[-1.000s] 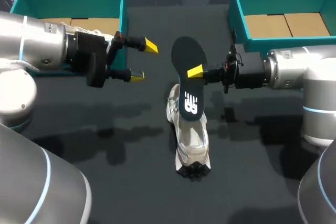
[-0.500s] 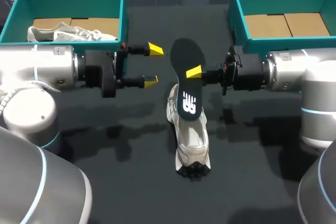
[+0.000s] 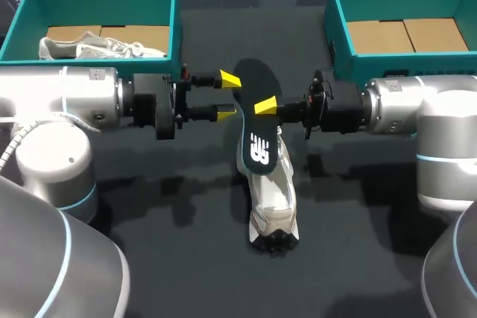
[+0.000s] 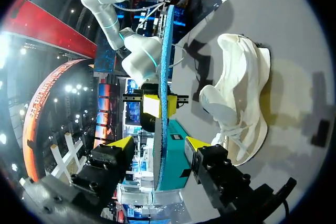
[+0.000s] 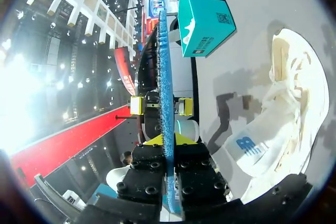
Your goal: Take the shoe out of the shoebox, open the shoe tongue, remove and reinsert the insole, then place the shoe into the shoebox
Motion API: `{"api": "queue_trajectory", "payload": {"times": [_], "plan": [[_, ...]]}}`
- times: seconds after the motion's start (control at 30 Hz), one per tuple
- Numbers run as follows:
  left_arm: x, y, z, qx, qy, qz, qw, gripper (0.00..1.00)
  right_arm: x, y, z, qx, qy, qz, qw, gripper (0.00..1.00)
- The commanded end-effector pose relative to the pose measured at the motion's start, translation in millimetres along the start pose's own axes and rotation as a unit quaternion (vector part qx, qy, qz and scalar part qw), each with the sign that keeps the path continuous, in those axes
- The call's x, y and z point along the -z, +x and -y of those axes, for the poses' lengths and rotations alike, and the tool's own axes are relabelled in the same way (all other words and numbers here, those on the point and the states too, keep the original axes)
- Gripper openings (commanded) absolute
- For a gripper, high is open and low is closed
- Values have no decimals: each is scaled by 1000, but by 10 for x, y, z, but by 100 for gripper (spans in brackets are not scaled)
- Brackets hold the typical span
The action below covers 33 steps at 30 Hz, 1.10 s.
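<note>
A black insole [image 3: 258, 135] with a blue underside hangs over the white shoe [image 3: 273, 206], which lies on the dark table. My right gripper [image 3: 266, 106] is shut on the insole's right edge. In the right wrist view the insole [image 5: 166, 61] stands edge-on, clamped in that gripper [image 5: 167, 141]. My left gripper [image 3: 230, 97] is open at the insole's left edge. The left wrist view shows the insole [image 4: 166, 66] edge-on between its fingers [image 4: 157, 146], with a gap on each side. The shoe [image 4: 239, 98] lies beside and below.
A teal shoebox [image 3: 176, 13] at the back left holds a second white shoe [image 3: 97, 46]. Another teal shoebox [image 3: 332, 13] at the back right shows only its cardboard floor. Both arms stretch level across the table's middle.
My left arm has moved right until its fingers straddle the insole's edge, and they have narrowed. The right gripper has carried the insole a little left.
</note>
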<state>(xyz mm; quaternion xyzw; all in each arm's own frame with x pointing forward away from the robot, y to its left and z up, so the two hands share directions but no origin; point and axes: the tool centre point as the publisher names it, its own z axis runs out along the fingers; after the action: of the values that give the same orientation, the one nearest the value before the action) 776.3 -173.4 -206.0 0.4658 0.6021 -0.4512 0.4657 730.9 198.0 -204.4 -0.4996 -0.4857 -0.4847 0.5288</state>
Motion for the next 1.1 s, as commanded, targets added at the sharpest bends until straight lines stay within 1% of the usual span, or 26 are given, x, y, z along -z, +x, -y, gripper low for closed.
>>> {"api": "queue_trajectory", "payload": {"times": [0.03,0.3,0.6,0.7,0.83,0.87,1.0,1.1], "plan": [[-82,4,0,0,2,1,1000,49,-57,-48,-34,0,2,-6,1000,0],[-142,-1,22,-5,5,5,1000,43,-91,-57,-30,-1,9,-9,1000,0],[-207,11,-15,-12,3,3,1000,26,-139,-37,-12,0,23,-8,1000,0],[-228,17,-17,-13,3,4,1000,24,-144,-35,-6,0,25,-9,1000,0],[-250,24,-28,-14,2,3,1000,8,-148,-33,2,-2,26,-10,1000,0],[-253,25,-33,-13,2,3,1000,6,-148,-32,3,-2,27,-10,1000,0],[-268,31,-37,-13,2,2,1000,7,-151,-32,7,-5,28,-9,1000,0],[-278,34,-28,-14,4,2,1000,13,-153,-34,8,-6,28,-9,1000,0]]}}
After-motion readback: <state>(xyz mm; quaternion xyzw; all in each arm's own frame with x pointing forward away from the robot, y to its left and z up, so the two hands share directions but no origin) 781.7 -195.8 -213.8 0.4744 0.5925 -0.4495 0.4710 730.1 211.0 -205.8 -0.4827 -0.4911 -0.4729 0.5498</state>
